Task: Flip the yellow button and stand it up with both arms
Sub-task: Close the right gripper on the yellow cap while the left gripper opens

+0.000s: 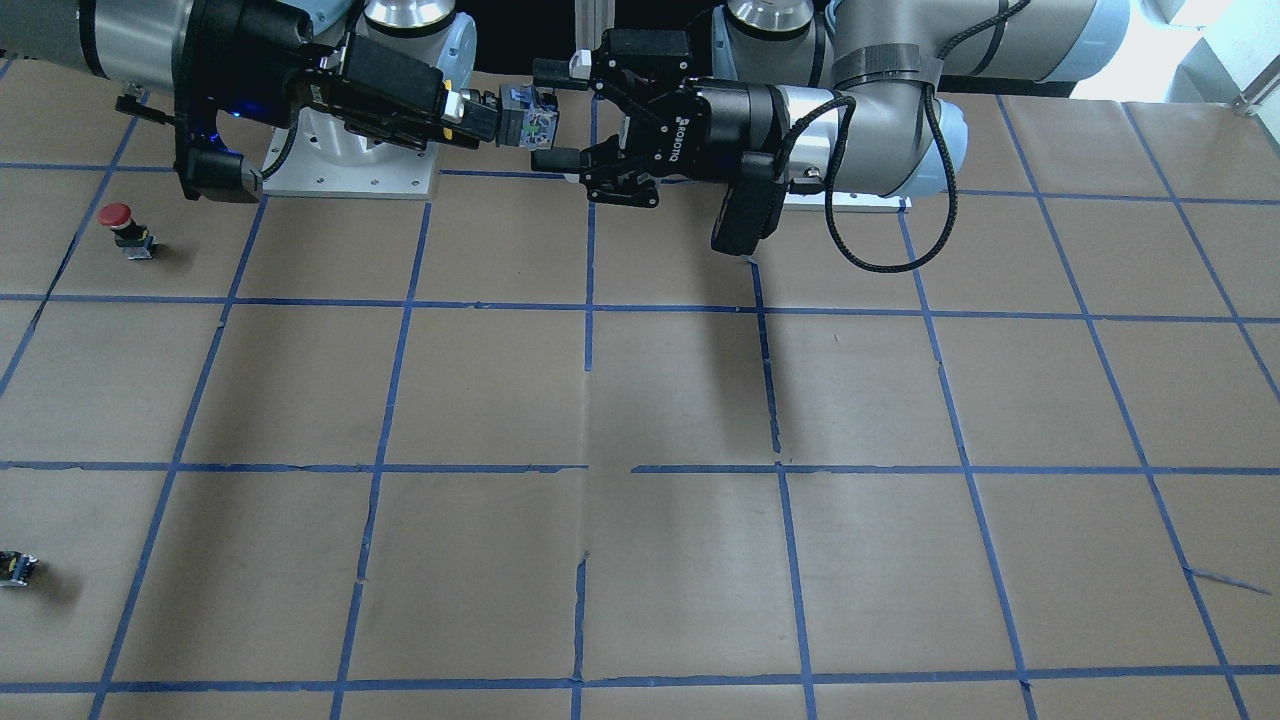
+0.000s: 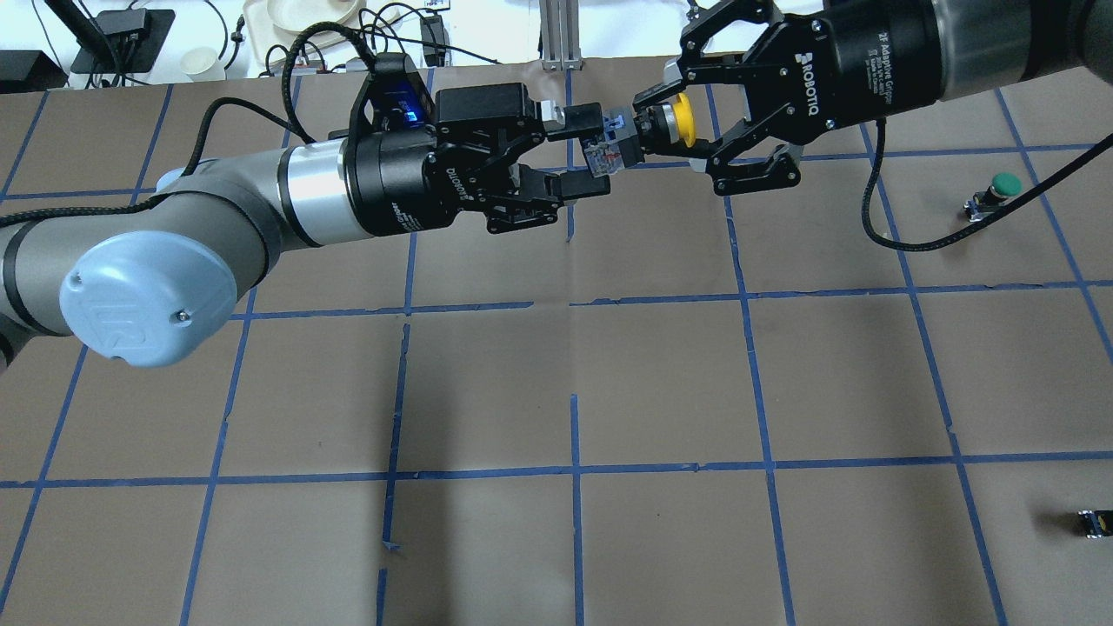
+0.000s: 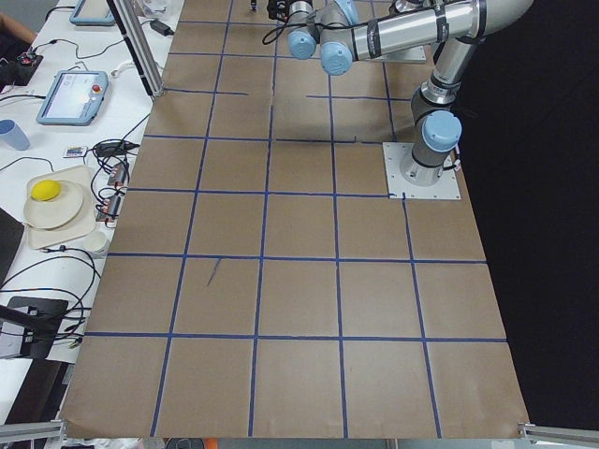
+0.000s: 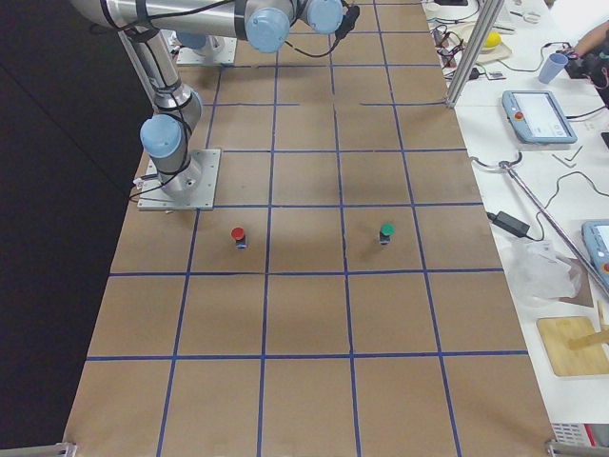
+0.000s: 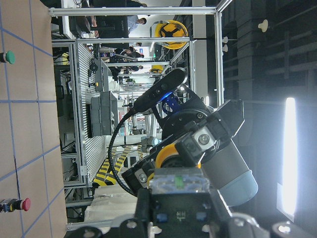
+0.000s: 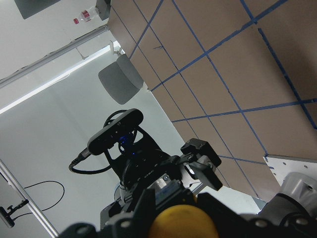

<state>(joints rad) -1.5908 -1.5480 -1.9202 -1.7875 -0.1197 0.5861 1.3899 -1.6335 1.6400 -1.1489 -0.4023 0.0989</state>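
Observation:
The yellow button (image 2: 684, 120) is held in the air above the table's far middle, lying sideways. My right gripper (image 2: 643, 132) is shut on it just behind the cap, with the cap between its fingers and the clear-and-grey switch body (image 1: 530, 118) pointing toward my left arm. My left gripper (image 2: 596, 149) is open, and its fingers straddle the end of that body without closing on it. In the left wrist view the body (image 5: 178, 181) sits just ahead of the fingers. In the right wrist view the yellow cap (image 6: 181, 223) fills the bottom.
A red-capped button (image 1: 120, 225) stands on the table on my right side, with a green-capped one (image 2: 1000, 187) farther out. The brown paper table (image 2: 661, 382) has blue tape lines.

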